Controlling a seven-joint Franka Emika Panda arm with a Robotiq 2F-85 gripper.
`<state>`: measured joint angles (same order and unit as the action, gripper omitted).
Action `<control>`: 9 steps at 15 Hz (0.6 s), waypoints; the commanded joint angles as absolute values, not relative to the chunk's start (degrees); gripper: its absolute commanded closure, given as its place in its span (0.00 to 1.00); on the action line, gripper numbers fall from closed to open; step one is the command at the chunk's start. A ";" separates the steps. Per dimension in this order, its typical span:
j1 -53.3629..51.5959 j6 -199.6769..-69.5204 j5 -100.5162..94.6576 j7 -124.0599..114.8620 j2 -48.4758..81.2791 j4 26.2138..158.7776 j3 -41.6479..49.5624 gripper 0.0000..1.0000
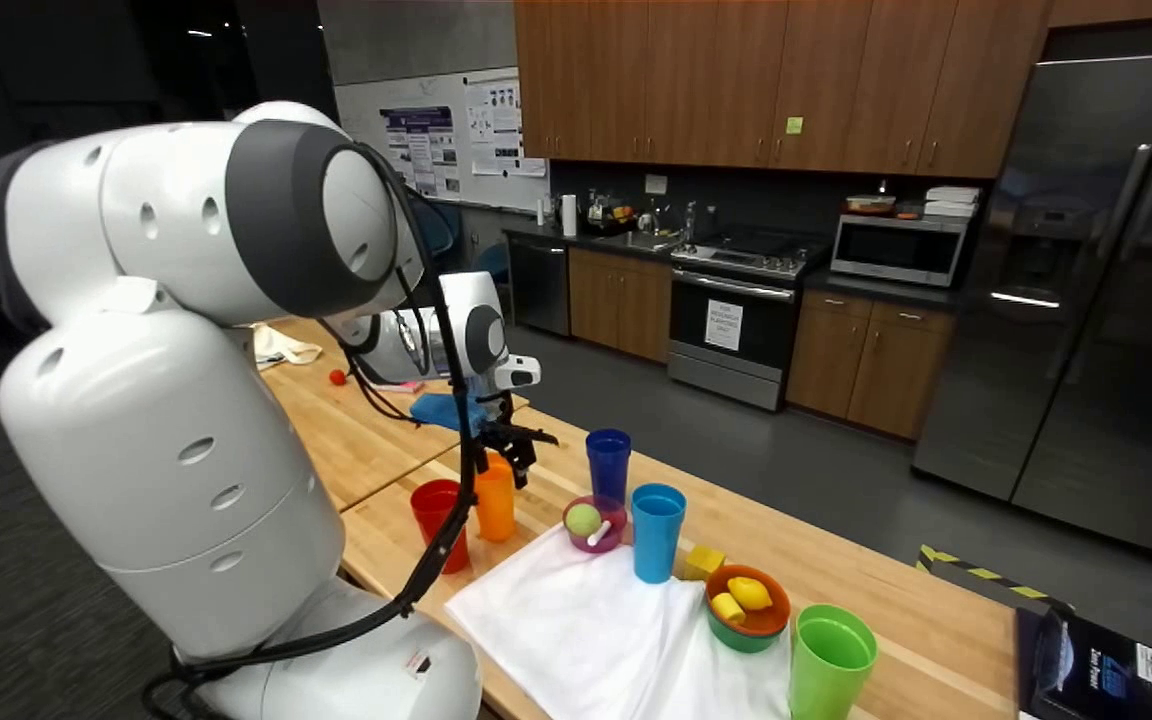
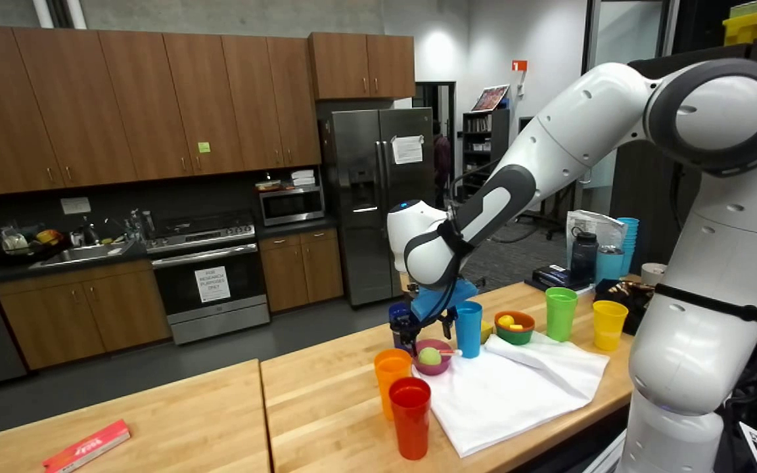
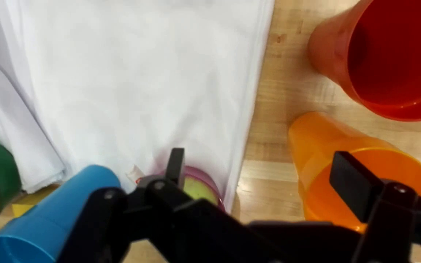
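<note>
- Pale wooden worktop (image 2: 326,394) beneath everything.
- Black two-fingered hand (image 3: 263,175): spread, holding nothing.
- Tall orange plastic cup (image 3: 316,149): three o'clock of the hand, wrist view; probably light, stiff, slightly slippery; best gripped across its sides.
- Translucent purple bowl (image 3: 201,174): nine o'clock, round yellow-green ball (image 3: 197,190) inside.

In an exterior view: flat brown wood cabinets (image 1: 766,85) at 1 o'clock, tall stainless-steel fridge (image 1: 1056,330) at 3, rectangular whiteboard (image 1: 363,108) at 11, dark-grey floor (image 1: 826,470) at 4.
</note>
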<state>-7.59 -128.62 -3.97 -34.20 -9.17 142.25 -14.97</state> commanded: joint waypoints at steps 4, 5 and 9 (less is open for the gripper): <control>-8.38 -117.46 -0.54 -37.51 -7.13 136.80 -14.03 0.00; -8.40 -116.72 -0.17 -37.60 -6.85 136.13 -13.93 0.00; -8.43 -116.45 0.02 -37.75 -6.24 135.75 -13.81 0.00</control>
